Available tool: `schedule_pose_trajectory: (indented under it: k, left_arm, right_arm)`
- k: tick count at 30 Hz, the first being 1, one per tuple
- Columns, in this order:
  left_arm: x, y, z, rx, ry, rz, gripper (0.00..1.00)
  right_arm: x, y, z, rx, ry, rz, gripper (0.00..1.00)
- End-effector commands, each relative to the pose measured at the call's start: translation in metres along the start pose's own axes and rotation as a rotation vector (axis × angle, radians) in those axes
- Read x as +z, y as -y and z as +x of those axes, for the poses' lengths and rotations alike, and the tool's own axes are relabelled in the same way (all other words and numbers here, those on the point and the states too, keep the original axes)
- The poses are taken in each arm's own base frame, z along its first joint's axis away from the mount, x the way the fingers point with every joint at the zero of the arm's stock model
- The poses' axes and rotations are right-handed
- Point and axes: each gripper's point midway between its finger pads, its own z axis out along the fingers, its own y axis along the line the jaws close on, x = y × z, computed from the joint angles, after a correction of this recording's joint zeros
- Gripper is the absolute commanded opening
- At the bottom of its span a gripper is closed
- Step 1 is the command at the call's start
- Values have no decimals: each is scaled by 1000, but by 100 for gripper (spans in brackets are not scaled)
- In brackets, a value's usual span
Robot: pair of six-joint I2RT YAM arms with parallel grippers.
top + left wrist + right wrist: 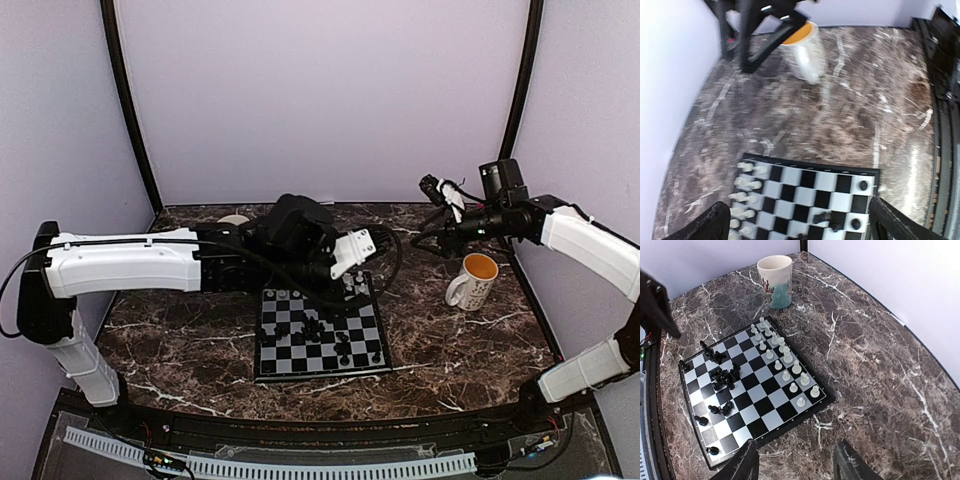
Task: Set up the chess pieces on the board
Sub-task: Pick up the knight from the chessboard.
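Left tool (800, 222) gapes wide above the board (807, 179), holding nothing; right tool (795, 462) stands half-spread, empty, above the surface (865, 365).

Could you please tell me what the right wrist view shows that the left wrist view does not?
Only the right wrist view shows the teal-patterned mug and the whole board, including the black pieces clumped mid-board. Only the left wrist view shows the orange-lined mug, somewhat blurred. Both share part of the board, the white pieces in two rows along one edge, a few black pieces and the marble tabletop.
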Motion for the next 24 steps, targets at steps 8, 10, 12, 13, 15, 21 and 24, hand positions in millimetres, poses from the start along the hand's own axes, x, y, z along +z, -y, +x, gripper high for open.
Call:
schedule_pose_trajectory:
  k: [8,10,12,13,15,21,24]
  left_arm:
    - [-74,-215,70,-533,125,-629,99]
    - [-71,-229,95,-594,50,-634,99]
    - [-66,-234,111,-638,22,-590,99]
    - [-65,-235,117,-655,25,-566,98]
    - [-67,-236,125,-693,48,-541,97]
    - [-85,-231,118,-701,130,-509,94]
    - [-87,-232,119,-715,125,-515,91]
  right_arm:
    - [9,7,-42,46,-79,-76,47]
    - [20,1,-43,38,-103,-88,47]
    - [30,-5,-44,17,-119,-77,46]
    - [35,-6,-45,2,-127,-63,46]
    - [42,-11,-51,-27,-122,-45,44]
    - [58,0,-78,-102,-115,56,35]
    - [61,7,-98,-138,-115,65,38]
